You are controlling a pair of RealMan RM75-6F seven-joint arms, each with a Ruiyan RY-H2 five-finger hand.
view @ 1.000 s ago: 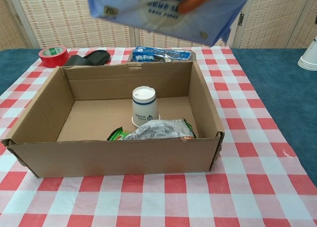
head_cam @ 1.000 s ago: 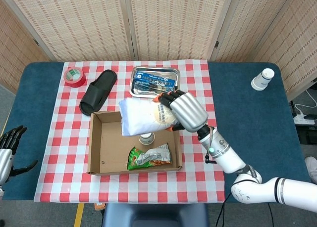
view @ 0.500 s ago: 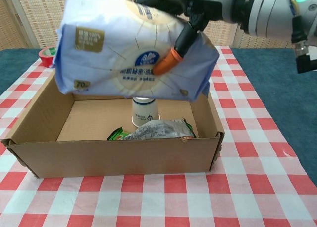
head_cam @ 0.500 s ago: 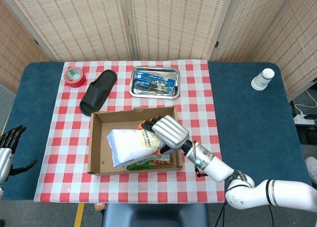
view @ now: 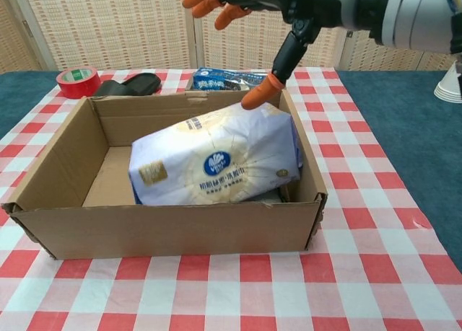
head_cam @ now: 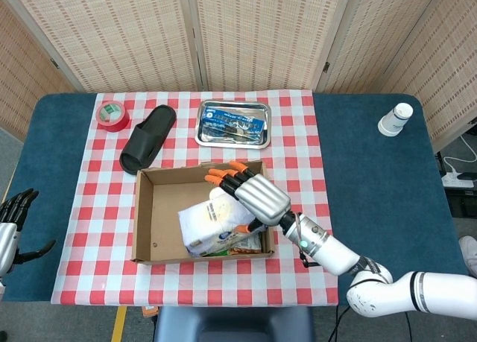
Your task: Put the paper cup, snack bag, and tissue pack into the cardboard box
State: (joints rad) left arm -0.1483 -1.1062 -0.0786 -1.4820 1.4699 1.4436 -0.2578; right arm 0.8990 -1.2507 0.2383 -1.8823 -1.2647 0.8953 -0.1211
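Observation:
The tissue pack (head_cam: 213, 225) (view: 216, 162), white and pale blue, lies tilted inside the cardboard box (head_cam: 147, 215) (view: 166, 226), covering the paper cup and most of the snack bag (head_cam: 242, 247). My right hand (head_cam: 250, 191) (view: 249, 3) hovers just above the pack with its orange-tipped fingers spread, holding nothing. A thumb tip (view: 259, 96) is close to the pack's top edge. My left hand (head_cam: 13, 211) hovers over the table's left edge, fingers apart and empty.
Behind the box stand a steel tray (head_cam: 233, 124) with a blue packet, a black slipper (head_cam: 148, 138) and a red tape roll (head_cam: 112, 115) (view: 78, 81). A stack of white cups (head_cam: 394, 119) sits at the far right on the blue cloth.
The right hand lowered the tissue pack into the box and let it go; its fingers are now spread above it. The pack now hides the cup. The left hand has not moved.

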